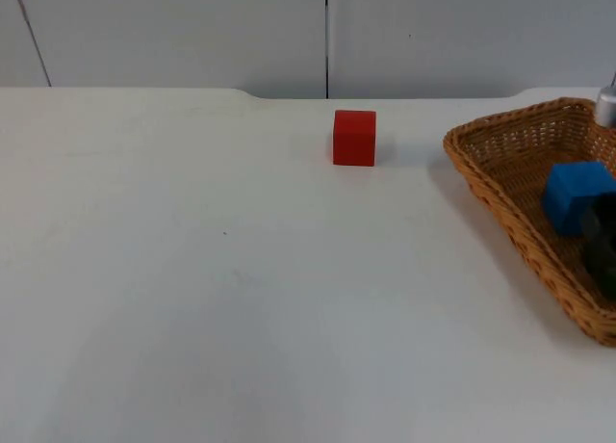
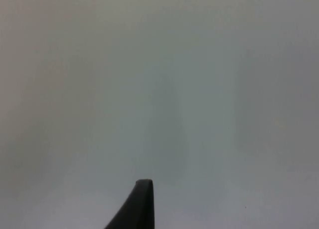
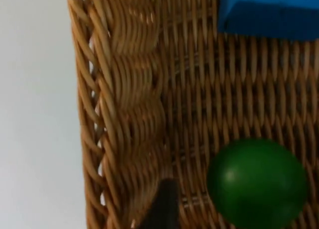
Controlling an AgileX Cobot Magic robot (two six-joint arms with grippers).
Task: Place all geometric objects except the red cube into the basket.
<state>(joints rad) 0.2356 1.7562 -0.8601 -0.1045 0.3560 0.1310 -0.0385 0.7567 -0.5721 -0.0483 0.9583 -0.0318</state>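
A smooth, matte white desk (image 1: 192, 299) takes up most of the top view, its surface plain apart from a tiny dark speck (image 1: 225, 234) left of centre. Soft, even light falls on it, casting only faint, diffuse shadows. The far edge of the desk runs straight across, with a shallow step near the middle, and meets a pale grey partition wall (image 1: 173, 29). The wall is built of flat panels: a dark vertical seam (image 1: 326, 34) divides it near the middle, and a thinner slanted line (image 1: 31, 34) crosses it toward the left side.
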